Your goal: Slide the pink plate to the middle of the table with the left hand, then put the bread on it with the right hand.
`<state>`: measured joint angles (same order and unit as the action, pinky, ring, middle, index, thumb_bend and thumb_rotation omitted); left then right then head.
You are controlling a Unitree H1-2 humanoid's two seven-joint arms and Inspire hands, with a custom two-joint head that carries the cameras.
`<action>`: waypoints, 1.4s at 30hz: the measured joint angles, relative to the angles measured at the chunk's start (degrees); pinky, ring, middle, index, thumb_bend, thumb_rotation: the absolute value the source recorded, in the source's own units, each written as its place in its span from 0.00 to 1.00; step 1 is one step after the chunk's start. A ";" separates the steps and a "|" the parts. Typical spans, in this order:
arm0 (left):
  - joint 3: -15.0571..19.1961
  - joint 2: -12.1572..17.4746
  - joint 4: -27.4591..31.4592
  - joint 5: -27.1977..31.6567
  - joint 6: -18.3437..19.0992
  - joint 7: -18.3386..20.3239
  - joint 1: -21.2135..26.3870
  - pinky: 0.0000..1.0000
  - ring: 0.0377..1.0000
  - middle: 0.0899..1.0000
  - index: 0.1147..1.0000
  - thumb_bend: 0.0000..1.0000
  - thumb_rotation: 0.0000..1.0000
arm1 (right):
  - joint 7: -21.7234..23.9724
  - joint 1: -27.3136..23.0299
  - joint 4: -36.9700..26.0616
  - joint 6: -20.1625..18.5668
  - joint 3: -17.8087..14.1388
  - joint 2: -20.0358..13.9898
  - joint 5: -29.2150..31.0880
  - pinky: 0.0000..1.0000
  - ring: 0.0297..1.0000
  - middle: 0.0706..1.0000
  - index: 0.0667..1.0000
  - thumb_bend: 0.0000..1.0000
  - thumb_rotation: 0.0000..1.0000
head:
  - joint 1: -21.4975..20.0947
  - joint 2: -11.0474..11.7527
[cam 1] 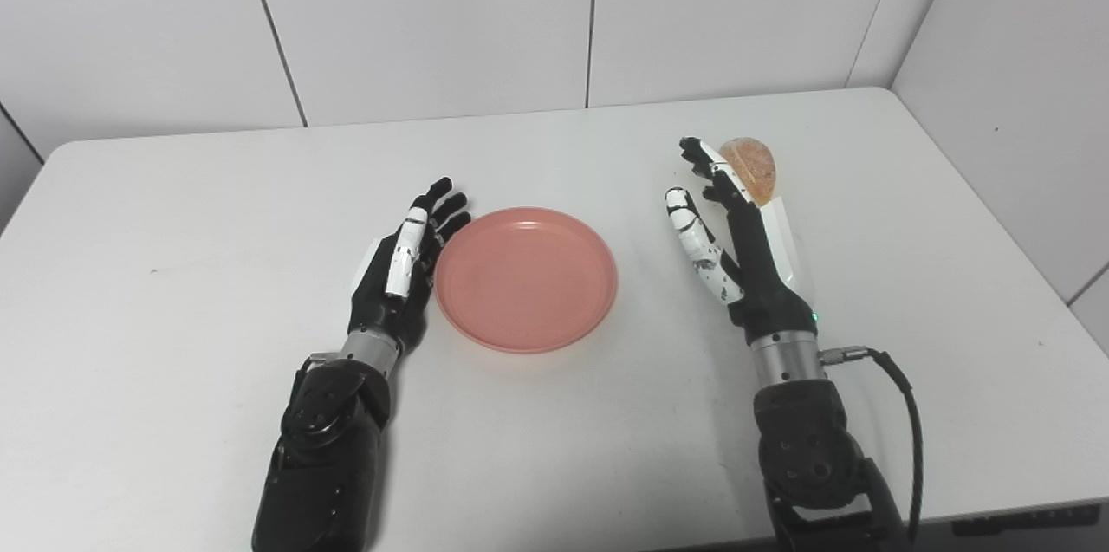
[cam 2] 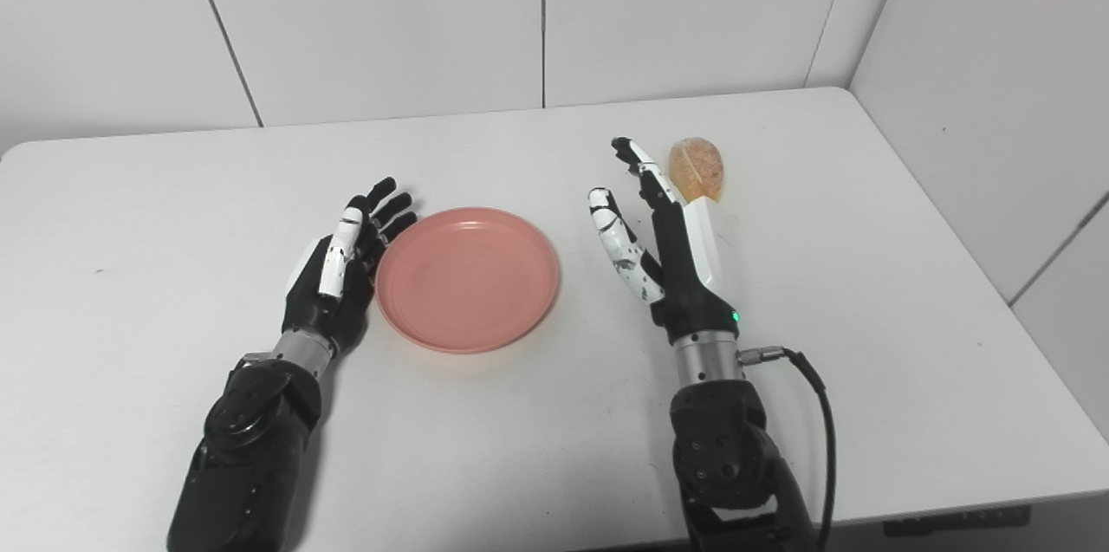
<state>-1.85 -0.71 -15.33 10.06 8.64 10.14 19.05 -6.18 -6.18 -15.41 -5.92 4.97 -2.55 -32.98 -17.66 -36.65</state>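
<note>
Left hand (cam 1: 403, 270) spread beside plate (cam 1: 526, 278); right hand (cam 1: 732, 236) spread, overlapping bread (cam 2: 696, 169) in left view, apart in right.

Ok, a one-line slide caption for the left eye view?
Left robot hand open beside the pink plate; right robot hand open near the bread, which sits on the white table.

Left hand (cam 1: 400, 270) flat, fingers spread; right hand (cam 1: 736, 240) upright, fingers apart.

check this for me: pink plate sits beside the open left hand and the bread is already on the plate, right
Not quite. The pink plate does sit beside the open left hand, but it is empty. The right eye view shows the bread on the table beyond the right hand.
</note>
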 measured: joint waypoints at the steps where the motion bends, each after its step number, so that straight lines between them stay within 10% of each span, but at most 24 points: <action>1: 0.02 0.01 -0.31 0.01 -0.35 0.05 0.06 0.92 0.91 0.91 0.89 0.33 1.00 | -0.05 -0.50 -0.11 -0.09 -0.19 -0.27 -1.23 0.78 0.85 0.87 0.86 0.48 0.93 | -0.26 0.09; 26: 0.86 0.81 -0.98 1.17 -0.56 2.04 0.46 0.92 0.91 0.91 0.89 0.33 1.00 | -0.28 -16.41 9.32 -16.83 -5.87 -4.35 -10.39 0.70 0.85 0.93 0.96 0.84 0.56 | -4.66 0.09; 42: 0.88 0.97 -0.93 1.25 -0.57 2.28 0.48 0.90 0.90 0.90 0.88 0.34 1.00 | -4.10 -21.18 24.42 -18.78 -5.97 -6.58 -9.21 0.89 0.97 1.00 1.00 0.92 0.58 | -4.49 -1.05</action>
<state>-0.97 0.26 -16.26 11.31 8.07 12.42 19.53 -10.28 -27.36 9.00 -24.69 -1.00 -9.13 -42.19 -22.15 -37.70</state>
